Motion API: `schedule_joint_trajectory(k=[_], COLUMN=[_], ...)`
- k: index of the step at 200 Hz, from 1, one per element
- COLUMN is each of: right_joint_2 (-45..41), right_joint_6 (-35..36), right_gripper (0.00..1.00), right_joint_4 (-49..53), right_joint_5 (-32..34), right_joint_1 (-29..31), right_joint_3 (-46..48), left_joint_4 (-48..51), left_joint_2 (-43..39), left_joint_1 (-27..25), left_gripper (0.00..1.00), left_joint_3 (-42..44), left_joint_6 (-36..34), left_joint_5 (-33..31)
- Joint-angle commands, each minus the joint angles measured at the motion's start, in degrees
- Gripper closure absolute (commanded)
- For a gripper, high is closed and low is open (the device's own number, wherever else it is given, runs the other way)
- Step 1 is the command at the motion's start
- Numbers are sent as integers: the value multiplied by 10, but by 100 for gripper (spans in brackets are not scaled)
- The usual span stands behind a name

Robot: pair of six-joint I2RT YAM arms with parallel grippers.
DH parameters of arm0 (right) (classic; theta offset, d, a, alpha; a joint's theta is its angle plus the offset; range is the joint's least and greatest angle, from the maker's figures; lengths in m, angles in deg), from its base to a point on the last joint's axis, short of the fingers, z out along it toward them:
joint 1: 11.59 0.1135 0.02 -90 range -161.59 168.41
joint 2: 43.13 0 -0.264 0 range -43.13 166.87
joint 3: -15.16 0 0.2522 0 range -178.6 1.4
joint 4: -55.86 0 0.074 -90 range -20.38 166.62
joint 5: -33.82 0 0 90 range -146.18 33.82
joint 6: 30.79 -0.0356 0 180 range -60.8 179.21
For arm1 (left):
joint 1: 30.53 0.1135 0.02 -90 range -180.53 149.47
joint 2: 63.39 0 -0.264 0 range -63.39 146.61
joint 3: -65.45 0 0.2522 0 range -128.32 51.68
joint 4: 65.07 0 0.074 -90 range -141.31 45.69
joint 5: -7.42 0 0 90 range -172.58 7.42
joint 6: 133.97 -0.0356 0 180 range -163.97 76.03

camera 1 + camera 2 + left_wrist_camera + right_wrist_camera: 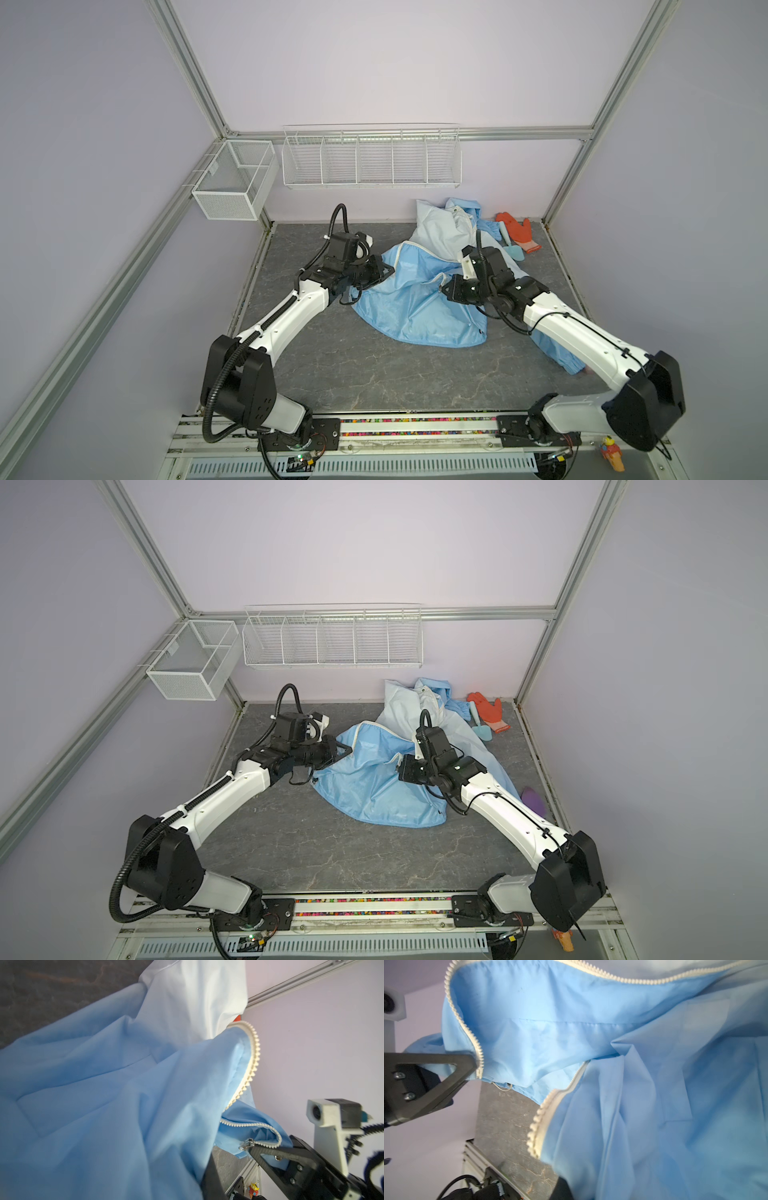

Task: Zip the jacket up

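Jacket (415,307) zip ends sit apart, my left end effector (388,271) clamping one, my right end effector (444,289) the slider (246,1144) end.

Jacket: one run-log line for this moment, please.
jacket: zipper open, halves apart | left claw: shut on one zipper end | right claw: shut on other end by slider

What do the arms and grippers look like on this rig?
White shells, black joint housings on left arm and right arm. Black corrugated conduit along the left; thinner black cable on the right. Black left gripper and right gripper: triangular open-frame fingers, silver screws, white camera mount.
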Motion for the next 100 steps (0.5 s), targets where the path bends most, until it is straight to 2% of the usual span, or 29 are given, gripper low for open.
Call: schedule_joint_trajectory(k=[1,26,52,71,100], right_joint_2=[-14,27,53,65,76], right_joint_6=[1,-67,-101,-112,-168], right_gripper=[93,93,93,93,93], right_joint_4=[-149,-286,-358,-369,-436], right_joint_5=[-145,-268,-315,-345,-382], right_joint_1=[-23,-56,-65,-66,-66], right_joint_3=[25,28,12,-15,-27], left_joint_4=[-45,-176,-288,-327,-355], left_joint_2=[1,6,4,4,7], left_joint_1=[2,2,0,-13,-35], left_gripper=[100,100,100,100,100], left_joint_3=[-36,-6,18,8,-16], left_joint_6=[5,89,152,159,148], left_joint_5=[14,32,12,0,-13])
